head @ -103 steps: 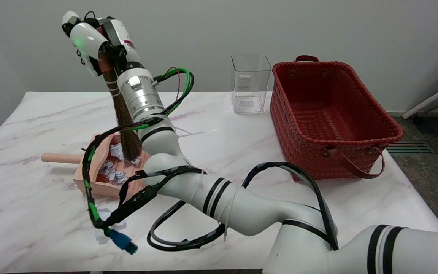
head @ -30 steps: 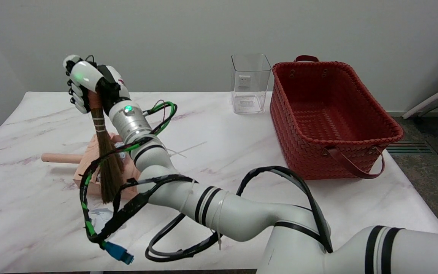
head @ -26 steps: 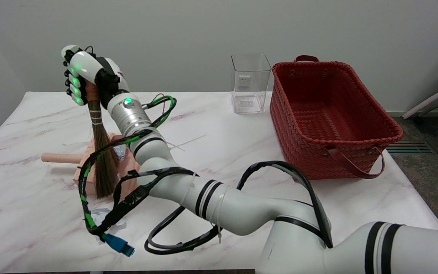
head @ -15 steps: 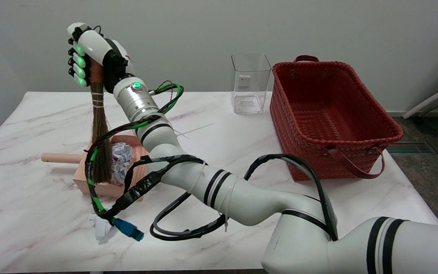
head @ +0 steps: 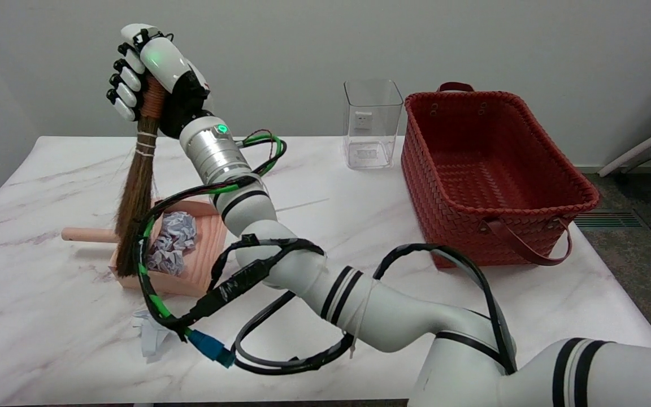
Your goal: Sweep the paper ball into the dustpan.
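We see the fingers (head: pixel 125 93) of the right hand (head: pixel 153 79) wrapped tightly around the bound top of a small straw broom (head: pixel 133 192), holding it raised above the far left part of the table (head: pixel 48 316). The broom hangs down and slightly leftward from that grip, its brown bristles fanning out and ending at the left edge of the wooden dustpan (head: pixel 201 254); whether the tips touch the pan or the tabletop we cannot tell. Inside the dustpan lies a crumpled paper ball (head: pixel 173 243), white with faint print, resting just right of the bristles. The pan's round wooden handle (head: pixel 85 234) sticks out to the left, flat on the marble surface. Near the pan's front edge, on the table, a further white paper scrap (head: pixel 150 339) lies partly under a hanging cable with a blue plug (head: pixel 212 350). The white arm (head: pixel 314 282) stretches from the lower right across the table up to the hand. Farther right stand a clear square container (head: pixel 372 124) and, beside it, a red woven basket (head: pixel 551 186) with handles.
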Robot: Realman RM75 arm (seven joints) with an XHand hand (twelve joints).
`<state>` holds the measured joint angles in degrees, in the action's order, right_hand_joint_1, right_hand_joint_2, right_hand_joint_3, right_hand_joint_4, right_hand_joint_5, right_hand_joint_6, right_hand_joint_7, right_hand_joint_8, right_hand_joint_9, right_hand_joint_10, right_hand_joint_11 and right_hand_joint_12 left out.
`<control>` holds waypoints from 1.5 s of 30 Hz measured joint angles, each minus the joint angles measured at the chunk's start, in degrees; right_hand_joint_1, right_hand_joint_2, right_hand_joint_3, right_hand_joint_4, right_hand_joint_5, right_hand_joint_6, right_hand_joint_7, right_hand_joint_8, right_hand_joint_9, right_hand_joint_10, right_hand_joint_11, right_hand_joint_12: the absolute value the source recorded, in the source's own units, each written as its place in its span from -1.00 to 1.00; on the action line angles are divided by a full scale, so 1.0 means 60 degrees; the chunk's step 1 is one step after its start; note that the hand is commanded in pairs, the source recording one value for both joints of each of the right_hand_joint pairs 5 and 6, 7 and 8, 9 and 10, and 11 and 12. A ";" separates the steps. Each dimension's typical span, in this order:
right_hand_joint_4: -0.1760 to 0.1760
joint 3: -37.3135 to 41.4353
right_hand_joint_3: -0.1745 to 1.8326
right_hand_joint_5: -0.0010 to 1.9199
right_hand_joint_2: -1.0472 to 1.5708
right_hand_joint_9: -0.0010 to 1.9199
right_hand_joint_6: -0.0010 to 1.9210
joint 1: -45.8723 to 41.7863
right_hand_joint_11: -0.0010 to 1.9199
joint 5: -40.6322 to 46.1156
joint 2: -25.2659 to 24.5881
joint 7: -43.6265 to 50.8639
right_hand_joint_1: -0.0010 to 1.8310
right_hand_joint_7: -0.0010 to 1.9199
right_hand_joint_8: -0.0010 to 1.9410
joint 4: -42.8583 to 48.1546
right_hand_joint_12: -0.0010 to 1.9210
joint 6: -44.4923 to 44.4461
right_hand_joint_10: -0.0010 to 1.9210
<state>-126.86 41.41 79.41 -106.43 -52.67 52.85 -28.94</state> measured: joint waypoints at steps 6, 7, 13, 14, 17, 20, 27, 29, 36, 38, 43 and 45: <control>0.00 -0.0248 0.22 1.00 0.90 1.00 1.00 -0.0545 1.00 0.1070 0.0017 -0.0040 -0.25 1.00 0.98 0.0872 1.00 0.0169 1.00; 0.00 -0.0294 0.22 1.00 0.90 1.00 1.00 -0.0662 1.00 0.1243 0.0003 -0.0044 -0.25 1.00 0.98 0.1006 1.00 0.0209 1.00; 0.00 -0.0515 0.23 1.00 0.89 1.00 1.00 -0.1311 0.99 0.2032 -0.0136 -0.0064 -0.25 1.00 0.98 0.1651 0.99 0.0369 1.00; 0.00 -0.0547 0.23 1.00 0.88 1.00 1.00 -0.1417 0.99 0.2123 -0.0158 -0.0068 -0.25 1.00 0.98 0.1744 0.99 0.0384 1.00; 0.00 -0.0638 0.23 1.00 0.86 1.00 1.00 -0.1699 0.98 0.2373 -0.0197 -0.0076 -0.24 1.00 0.98 0.1992 0.98 0.0443 1.00; 0.00 -0.0706 0.24 1.00 0.84 1.00 1.00 -0.1949 0.97 0.2557 -0.0198 -0.0083 -0.24 1.00 0.98 0.2177 0.97 0.0495 1.00; 0.00 -0.0798 0.23 1.00 0.81 1.00 1.00 -0.2484 0.94 0.2898 -0.0084 -0.0136 -0.22 1.00 0.98 0.2405 0.94 0.0579 1.00; 0.00 -0.0808 0.23 1.00 0.80 1.00 1.00 -0.2580 0.93 0.2953 -0.0041 -0.0199 -0.21 1.00 0.98 0.2427 0.93 0.0604 1.00; 0.00 -0.0835 0.21 1.00 0.80 1.00 1.00 -0.2858 0.94 0.3082 0.0453 -0.0590 -0.20 1.00 0.98 0.2445 0.93 0.0901 1.00; 0.00 -0.0840 0.20 1.00 0.81 1.00 1.00 -0.2889 0.94 0.3056 0.0617 -0.0667 -0.20 1.00 0.98 0.2445 0.94 0.0992 1.00; 0.00 -0.0847 0.18 1.00 0.83 1.00 1.00 -0.2908 0.93 0.2839 0.1038 -0.0817 -0.20 1.00 0.98 0.2439 0.93 0.1200 1.00; 0.00 -0.0848 0.16 1.00 0.84 1.00 1.00 -0.2909 0.92 0.2723 0.1191 -0.0866 -0.20 1.00 0.98 0.2416 0.92 0.1268 1.00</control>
<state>-131.95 23.96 95.74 -99.28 -57.87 67.35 -21.34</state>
